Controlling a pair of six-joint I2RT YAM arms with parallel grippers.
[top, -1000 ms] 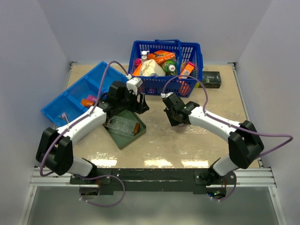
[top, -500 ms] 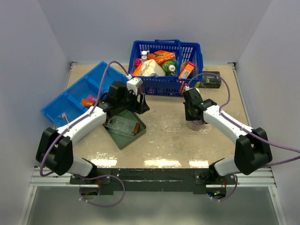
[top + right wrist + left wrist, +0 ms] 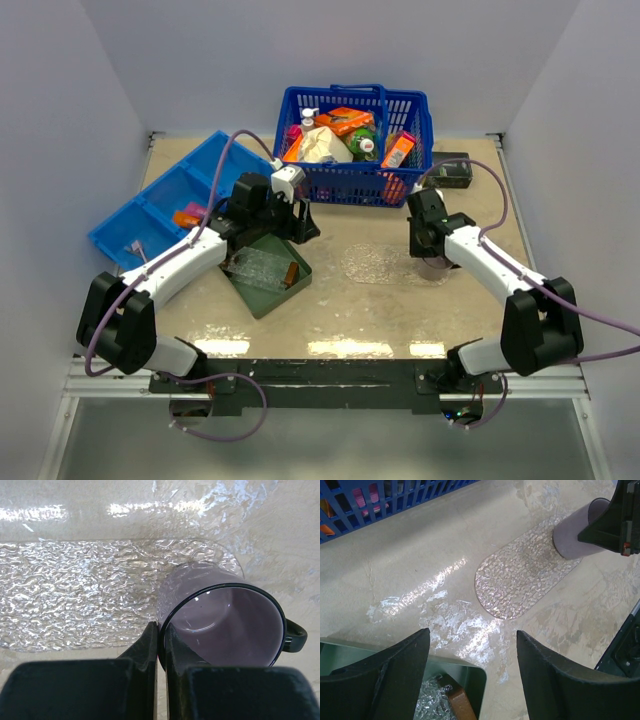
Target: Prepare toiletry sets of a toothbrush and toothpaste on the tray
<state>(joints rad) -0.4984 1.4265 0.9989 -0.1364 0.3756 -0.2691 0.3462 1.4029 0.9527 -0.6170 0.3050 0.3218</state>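
Two arms stand at the table (image 3: 350, 310), and only the right one has changed. Within the last second it has swung from the middle of the table to the right side.

The left gripper (image 3: 470, 637) has not moved. Its fingers stand wide apart and hold nothing, above the far right corner of the dark green tray (image 3: 262, 300). The tray (image 3: 258, 268), clear with a brown handle, lies inside this green one, and I see no tube or brush on it.

Right of it lies a clear textured oval mat (image 3: 520, 580). The purple mug (image 3: 225, 625) is now carried to the mat's right end; whether it rests on the table I cannot tell. The right gripper (image 3: 160, 630) has its fingers almost fully closed, pinching the mug's rim wall.

An orange toothpaste (image 3: 187, 217) waits in the blue divided bin (image 3: 215, 165), far left.

I judge the mug is being cleared aside, so no set is started yet.
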